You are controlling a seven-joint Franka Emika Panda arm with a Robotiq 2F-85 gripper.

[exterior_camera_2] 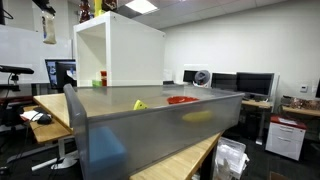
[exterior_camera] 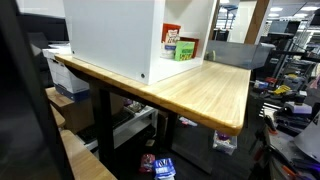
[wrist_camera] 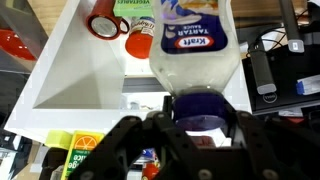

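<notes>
Closest, we see the gripper (wrist_camera: 200, 125), its jaws closed around the blue cap (wrist_camera: 202, 104) of a Kraft bottle (wrist_camera: 195, 45), which extends straight beyond them. Farther off, to one side of the jaws, an open white cabinet (wrist_camera: 70, 75) holds a red-lidded tin (wrist_camera: 103, 24). We judge the bottle mid-carry; any next move calls for a firm, steady grip.

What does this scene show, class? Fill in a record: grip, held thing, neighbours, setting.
grip: gripper shut on bottle at its blue cap
held thing: white Kraft bottle, label facing the wrist view
neighbours: red-topped can inside the cabinet
setting: white cabinet on a wooden table
</notes>
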